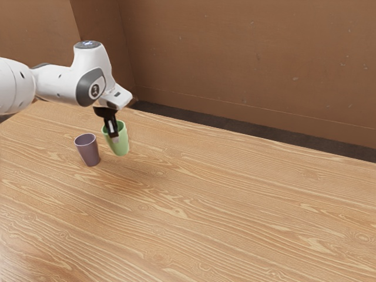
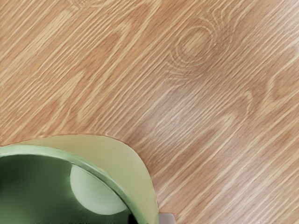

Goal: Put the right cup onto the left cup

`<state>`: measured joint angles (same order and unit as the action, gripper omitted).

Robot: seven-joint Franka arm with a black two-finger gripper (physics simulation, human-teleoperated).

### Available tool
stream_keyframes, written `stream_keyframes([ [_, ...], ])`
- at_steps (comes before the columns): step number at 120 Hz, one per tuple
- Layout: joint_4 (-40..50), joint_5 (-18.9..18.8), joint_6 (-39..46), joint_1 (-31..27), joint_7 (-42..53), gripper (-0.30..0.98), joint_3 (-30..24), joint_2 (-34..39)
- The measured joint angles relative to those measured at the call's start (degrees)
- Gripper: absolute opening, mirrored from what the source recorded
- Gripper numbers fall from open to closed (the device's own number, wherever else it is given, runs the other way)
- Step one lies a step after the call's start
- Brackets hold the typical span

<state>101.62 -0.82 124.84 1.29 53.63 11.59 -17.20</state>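
Observation:
In the exterior view my gripper points down at the rim of the green cup, one finger outside the wall and the other hidden by the cup. The wrist view has the green cup close under the hand, its wall pinched between a dark finger part inside and a grey fingertip outside. The green cup leans slightly; whether its base touches the table I cannot tell. The purple cup stands upright with its mouth up, a little nearer the exterior view's left, apart from the green one.
The wooden table stretches toward the exterior view's right and front. Behind its far edge rises a brown wall. The arm reaches in from the exterior view's left, above the cups.

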Motion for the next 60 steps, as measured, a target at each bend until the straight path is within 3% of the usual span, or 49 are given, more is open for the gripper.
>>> stream_keyframes([
  [35,-2.35,-0.32,-4.12,-3.96,0.54,-0.1,1.93,1.15],
  [60,-7.11,-2.76,-6.59,-4.72,1.89,-0.1,2.76,-1.03],
])
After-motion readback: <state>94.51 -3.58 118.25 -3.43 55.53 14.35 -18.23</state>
